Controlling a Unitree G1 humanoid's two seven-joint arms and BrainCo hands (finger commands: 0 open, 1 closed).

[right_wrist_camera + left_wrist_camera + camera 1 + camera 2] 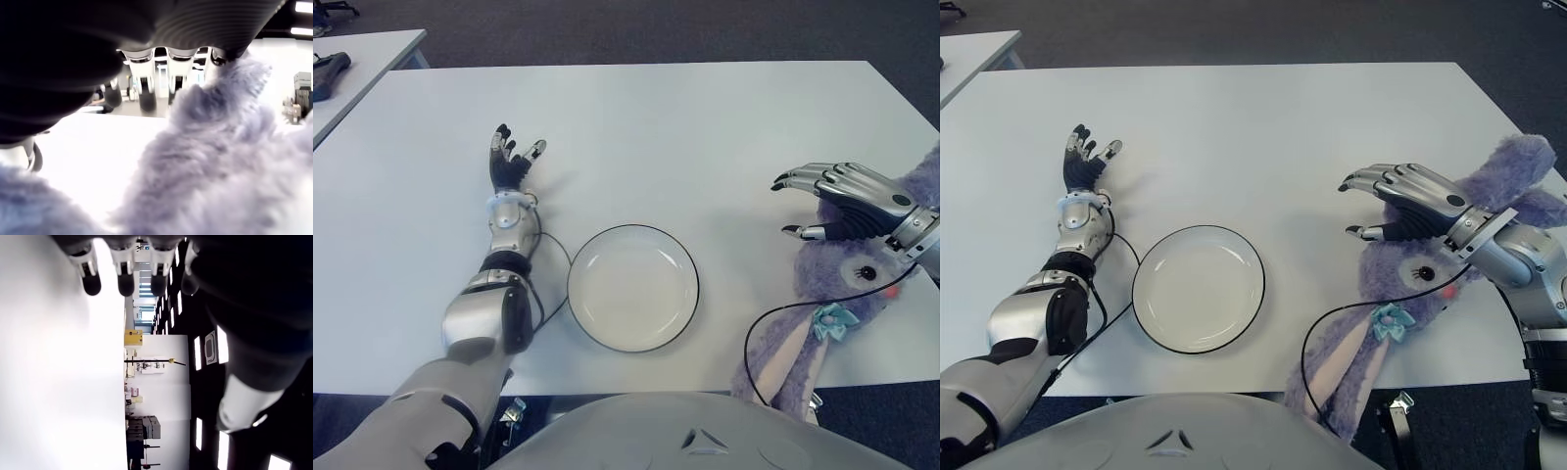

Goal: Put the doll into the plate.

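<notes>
Purple doll [1430,279] with teal bow [1390,320]; white, black-rimmed plate [1198,288].

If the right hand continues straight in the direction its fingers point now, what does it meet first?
Probably nothing. The right hand, open above the purple doll, points toward the robot's left across bare table. The plate lies nearer the robot than that line; depth is uncertain.

The left hand's fingers [125,281] extend straight over the white table [58,382], holding nothing.
</notes>
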